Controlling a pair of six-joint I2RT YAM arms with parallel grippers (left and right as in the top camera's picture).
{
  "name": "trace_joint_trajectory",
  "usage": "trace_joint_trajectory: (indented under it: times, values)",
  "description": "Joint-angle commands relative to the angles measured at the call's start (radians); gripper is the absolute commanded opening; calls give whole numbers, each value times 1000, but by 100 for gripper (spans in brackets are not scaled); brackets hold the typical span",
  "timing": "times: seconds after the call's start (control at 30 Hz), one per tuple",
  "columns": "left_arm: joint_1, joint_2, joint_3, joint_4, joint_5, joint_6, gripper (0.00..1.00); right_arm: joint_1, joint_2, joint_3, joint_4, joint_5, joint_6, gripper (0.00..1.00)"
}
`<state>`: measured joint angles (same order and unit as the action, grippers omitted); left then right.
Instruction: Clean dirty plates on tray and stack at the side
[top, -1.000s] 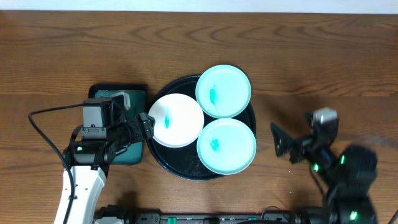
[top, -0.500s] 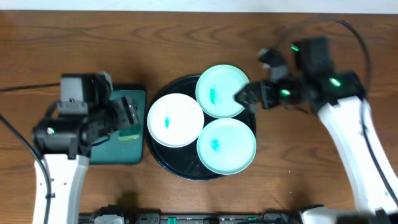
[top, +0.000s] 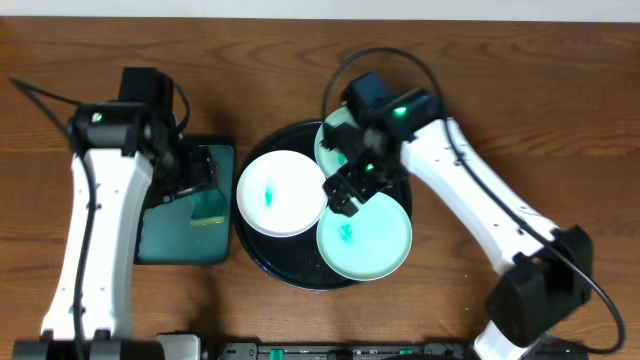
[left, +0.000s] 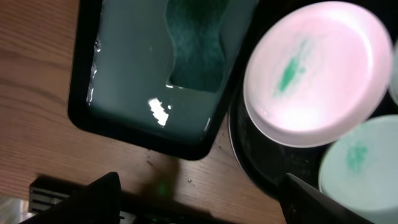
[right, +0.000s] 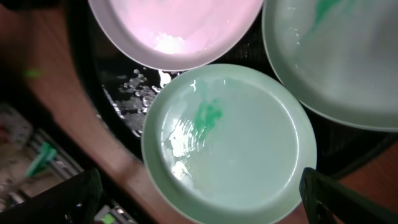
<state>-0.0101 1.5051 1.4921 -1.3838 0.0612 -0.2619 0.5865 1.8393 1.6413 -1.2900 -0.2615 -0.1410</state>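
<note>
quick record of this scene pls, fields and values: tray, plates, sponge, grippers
black tray: round, holds all three plates
white plate: left side of tray, teal smear
upper mint plate: teal smear
lower mint plate: teal smear, wet sheen
sponge: in green rectangular tray
left gripper: open, empty, over the green tray
right gripper: open, empty, over lower mint plate
stacked aside: none yet
</note>
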Motion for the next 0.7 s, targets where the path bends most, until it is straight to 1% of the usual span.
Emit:
trace_joint_trajectory:
  times: [0.0,0.37,0.57,0.6,0.67]
  values:
    - [-3,29,15,10,-29,6,81,30,15,19,24,29,-13,99]
    - [-3,55,15,16,-28,5,82,72,20,18,71,-49,-5,99]
    - [-3,55,15,17,-28,5,82,76,20,10,113,-188,-5,99]
    - [-3,55,15,16,-28,5,82,76,20,7,135,-192,20,99]
    - [-3,55,15,17,-28,5,82,75,20,-2,176,-159,182,99]
